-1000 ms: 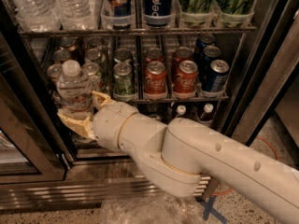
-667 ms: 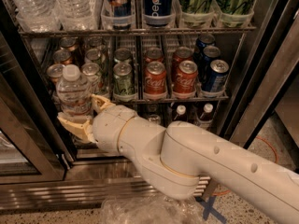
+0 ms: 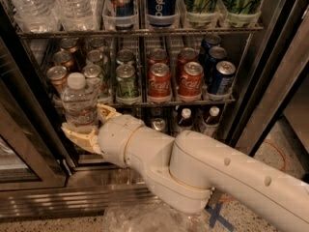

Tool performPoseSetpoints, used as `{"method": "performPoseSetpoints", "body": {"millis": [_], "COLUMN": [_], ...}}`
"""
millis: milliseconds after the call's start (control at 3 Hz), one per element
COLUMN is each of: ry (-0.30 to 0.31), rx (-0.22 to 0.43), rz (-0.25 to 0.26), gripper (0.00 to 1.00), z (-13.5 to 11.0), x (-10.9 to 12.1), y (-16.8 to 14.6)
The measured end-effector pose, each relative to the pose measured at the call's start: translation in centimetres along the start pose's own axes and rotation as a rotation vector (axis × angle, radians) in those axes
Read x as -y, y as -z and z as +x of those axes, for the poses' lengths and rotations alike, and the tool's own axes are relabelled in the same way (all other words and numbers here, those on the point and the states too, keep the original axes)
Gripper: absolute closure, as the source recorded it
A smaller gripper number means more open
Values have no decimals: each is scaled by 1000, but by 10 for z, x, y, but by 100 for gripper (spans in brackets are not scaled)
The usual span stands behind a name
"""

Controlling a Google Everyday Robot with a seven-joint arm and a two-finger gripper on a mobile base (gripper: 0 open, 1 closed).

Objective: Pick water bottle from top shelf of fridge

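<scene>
A small clear water bottle with a white cap stands upright in my gripper, whose tan fingers are shut around its lower body. It hangs in front of the can shelf at the lower left of the fridge opening. The top shelf runs across the upper part of the view, with more clear bottles in its left lanes. My white arm reaches in from the lower right.
Cans fill the wire rack behind the bottle, red ones in the middle, blue at right. Small dark bottles sit on the rack below. The steel door frame stands close at left.
The held bottle and gripper have stayed at about the same spot before the can shelf, shifting only slightly; the grip is unchanged.
</scene>
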State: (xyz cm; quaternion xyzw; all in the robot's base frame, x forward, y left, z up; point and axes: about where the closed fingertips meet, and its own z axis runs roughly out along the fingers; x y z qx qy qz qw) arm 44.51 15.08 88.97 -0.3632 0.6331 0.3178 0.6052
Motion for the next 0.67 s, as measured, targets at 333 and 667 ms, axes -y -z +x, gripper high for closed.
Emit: {"method": "performPoseSetpoints", "body": {"millis": [333, 667], "ry": [-11, -11], "rx": [-4, -4], "rz": [-7, -7], "gripper": [100, 100], "z": [9, 9], "x": [-7, -7], "y": [1, 1]}}
